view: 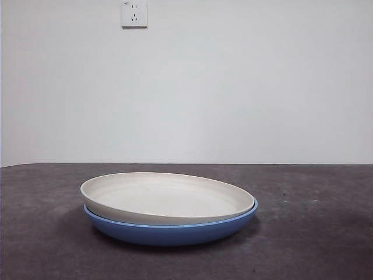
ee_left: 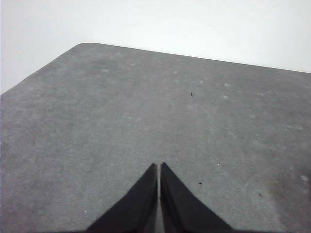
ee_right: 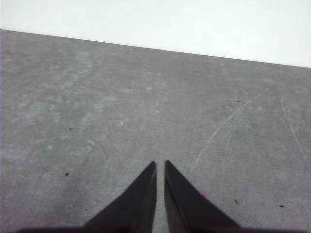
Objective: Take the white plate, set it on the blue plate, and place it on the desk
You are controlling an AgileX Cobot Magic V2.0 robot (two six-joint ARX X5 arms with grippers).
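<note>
The white plate [view: 166, 196] lies nested inside the blue plate [view: 175, 230], slightly tilted, in the middle of the desk [view: 315, 233] in the front view. Neither gripper shows in the front view. My left gripper [ee_left: 159, 167] is shut and empty over bare desk [ee_left: 146, 111]. My right gripper [ee_right: 160, 165] is shut and empty over bare desk [ee_right: 146, 107]. Neither wrist view shows the plates.
A white wall with a power socket [view: 134, 14] stands behind the desk. The desk's far rounded corner [ee_left: 82, 45] shows in the left wrist view. Faint scratches [ee_right: 228, 119] mark the desk in the right wrist view.
</note>
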